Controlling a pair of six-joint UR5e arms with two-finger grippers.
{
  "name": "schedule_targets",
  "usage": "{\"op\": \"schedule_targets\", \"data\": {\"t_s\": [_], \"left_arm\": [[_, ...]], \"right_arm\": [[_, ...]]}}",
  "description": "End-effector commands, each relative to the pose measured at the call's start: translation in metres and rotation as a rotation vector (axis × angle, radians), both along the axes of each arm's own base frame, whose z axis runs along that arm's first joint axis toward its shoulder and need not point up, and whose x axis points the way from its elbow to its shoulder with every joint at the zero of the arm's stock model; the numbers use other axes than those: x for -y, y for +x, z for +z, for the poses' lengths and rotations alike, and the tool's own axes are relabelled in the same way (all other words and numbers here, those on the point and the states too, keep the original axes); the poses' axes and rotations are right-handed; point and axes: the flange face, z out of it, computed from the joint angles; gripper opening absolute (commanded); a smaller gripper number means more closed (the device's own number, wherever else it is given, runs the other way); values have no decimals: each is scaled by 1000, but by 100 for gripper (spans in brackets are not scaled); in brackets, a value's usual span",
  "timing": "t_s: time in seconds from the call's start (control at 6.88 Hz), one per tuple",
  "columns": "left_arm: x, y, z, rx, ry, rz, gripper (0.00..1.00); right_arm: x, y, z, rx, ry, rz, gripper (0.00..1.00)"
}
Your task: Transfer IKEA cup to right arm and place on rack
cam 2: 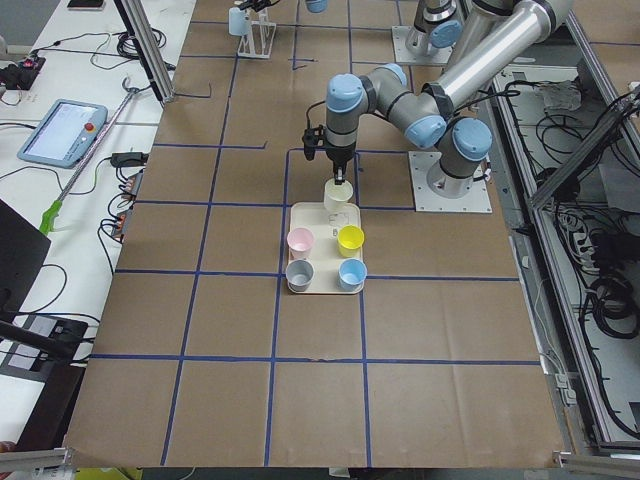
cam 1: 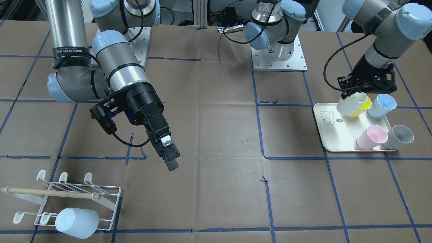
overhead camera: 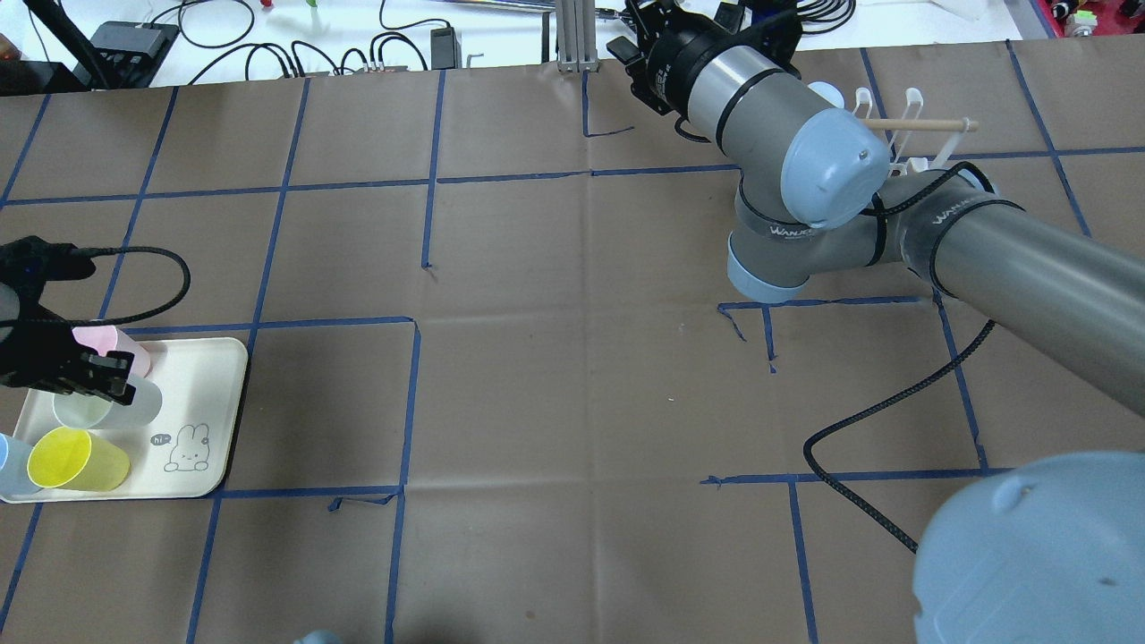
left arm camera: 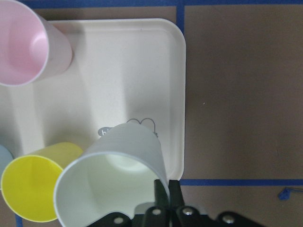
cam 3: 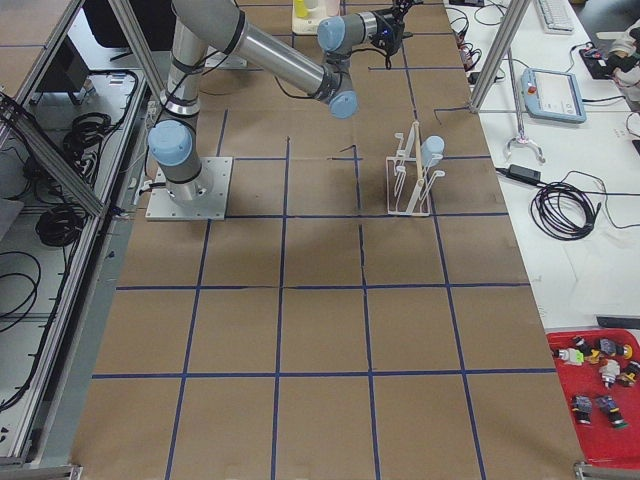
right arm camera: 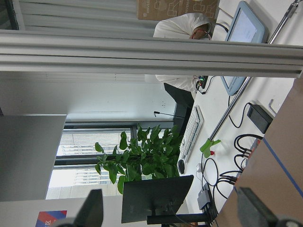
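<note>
My left gripper point(left arm camera: 163, 191) is shut on the rim of a pale whitish cup point(left arm camera: 113, 182). It holds the cup tilted over the cream tray point(left arm camera: 142, 66) by the bear drawing. The same gripper point(cam 1: 352, 91) and cup point(cam 1: 351, 103) show in the front view. My right gripper point(cam 1: 168, 157) hangs open and empty above the middle of the table, and its fingertips point(right arm camera: 92, 210) stand wide apart in the right wrist view. The white wire rack point(cam 1: 101, 194) with a wooden dowel stands at the table's edge, and a pale blue cup point(cam 1: 77, 222) rests on it.
On the tray point(cam 1: 332, 133) lie a yellow cup point(cam 1: 363, 107), a blue cup point(cam 1: 383, 105), a pink cup point(cam 1: 371, 136) and a grey cup point(cam 1: 399, 136). The arm bases point(cam 1: 278, 54) stand at the table's far side. Brown paper with blue tape lines covers the table.
</note>
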Motion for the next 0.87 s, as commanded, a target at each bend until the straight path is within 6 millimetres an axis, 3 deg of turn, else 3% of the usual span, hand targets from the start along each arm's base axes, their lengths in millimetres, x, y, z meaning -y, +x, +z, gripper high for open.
{"op": "schedule_targets", "data": {"t_s": [0.0, 0.29, 0.44, 0.73], "left_arm": [[34, -3, 87, -92, -50, -24, 0], [71, -9, 131, -124, -100, -80, 0], [89, -28, 144, -165, -152, -127, 0], [107, -47, 149, -307, -351, -213, 0]], "right_arm": [[-3, 8, -8, -4, 47, 13, 100], [-7, 16, -9, -5, 54, 26, 100], [-9, 20, -9, -6, 55, 31, 100], [-9, 21, -13, -7, 63, 36, 100]]}}
